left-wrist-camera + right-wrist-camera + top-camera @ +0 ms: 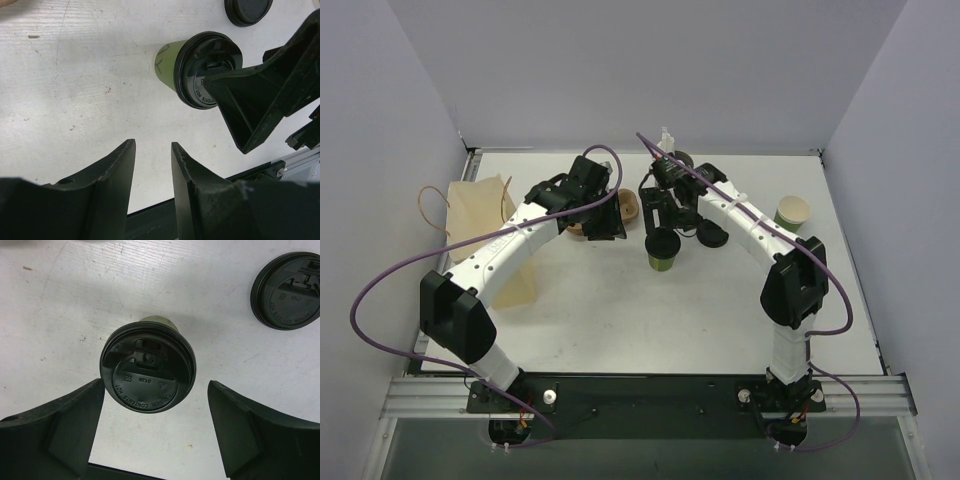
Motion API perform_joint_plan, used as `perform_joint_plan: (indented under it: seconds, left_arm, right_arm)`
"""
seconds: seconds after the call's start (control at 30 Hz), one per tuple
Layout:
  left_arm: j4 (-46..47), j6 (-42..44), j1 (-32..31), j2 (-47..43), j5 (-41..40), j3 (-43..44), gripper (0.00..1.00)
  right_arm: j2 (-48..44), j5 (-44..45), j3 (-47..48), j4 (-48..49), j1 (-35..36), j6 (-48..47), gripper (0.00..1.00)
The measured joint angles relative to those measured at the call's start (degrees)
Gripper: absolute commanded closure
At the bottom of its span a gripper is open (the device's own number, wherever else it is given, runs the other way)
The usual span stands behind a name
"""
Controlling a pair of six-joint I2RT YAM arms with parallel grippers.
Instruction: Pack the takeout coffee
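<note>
Small green paper cup with round black plastic lid [147,367]: upright on the white bench [620,310], mid-bench, lid on. Whether the lid is fully seated I cannot tell.

Right tool [156,384]: wide, holding nothing. It hangs right over the cup, one finger on each side of the lid. The cup sits off-centre in the gap, its lid just beside one finger and well apart from the other.

Left tool [152,145]: narrow gap, nothing in it, near the cup on its left side.

Also on the bench: a loose black plastic lid [287,290] near the cup, an open green paper cup with pale rim [792,212] far right, a brown paper bag with handles [480,215] far left.

Risks, as I judge them:
- Closing from this offset, the near finger would meet the lid first and could shove or tip the cup.
- A grip on the lid rim alone may pop the lid off on lifting.
- Too hard a squeeze lower down could crush the paper wall.
- The two arms are close, so a carry toward the bag crosses the left arm's space.
</note>
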Motion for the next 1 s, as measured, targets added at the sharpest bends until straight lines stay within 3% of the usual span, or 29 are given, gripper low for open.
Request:
perform_joint_plan:
  seconds: [0.67, 1.0]
  left_arm:
    - [0.0, 0.2, 0.0, 0.2, 0.3, 0.0, 0.55]
    - [0.0, 0.1, 0.0, 0.2, 0.8, 0.0, 0.55]
  right_arm:
    - [3.1, 0.0, 1.1, -1.1, 1.7, -0.6, 0.2]
    - [3.7, 0.4, 1.1, -1.3, 2.6, -0.9, 0.25]
